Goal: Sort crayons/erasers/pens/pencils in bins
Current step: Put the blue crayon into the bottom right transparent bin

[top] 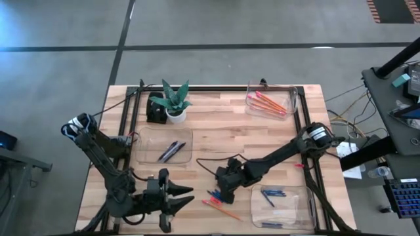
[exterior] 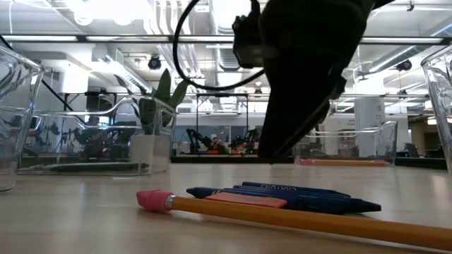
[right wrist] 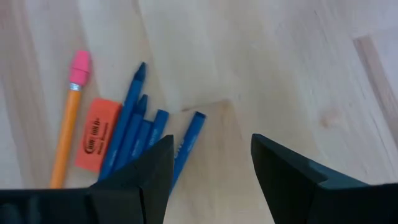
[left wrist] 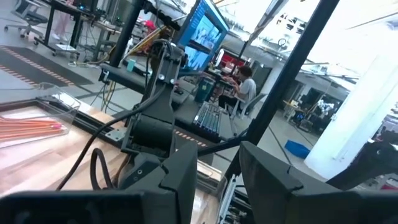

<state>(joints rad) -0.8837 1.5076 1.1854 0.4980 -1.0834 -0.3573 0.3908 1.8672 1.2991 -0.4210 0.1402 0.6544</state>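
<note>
Right hand [right wrist: 208, 165], fingers apart, is hovering over blue crayons [right wrist: 140, 134], an orange eraser [right wrist: 96, 134] and a pink-tipped pencil [right wrist: 67, 121]; left hand [top: 176, 196] apart

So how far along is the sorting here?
Partly done: pencils fill the far bin, and two other bins hold pens and blue crayons, respectively. Nothing is held; the right gripper hovers open over loose blue crayons, an orange eraser and one pencil. Left gripper waits.
</note>
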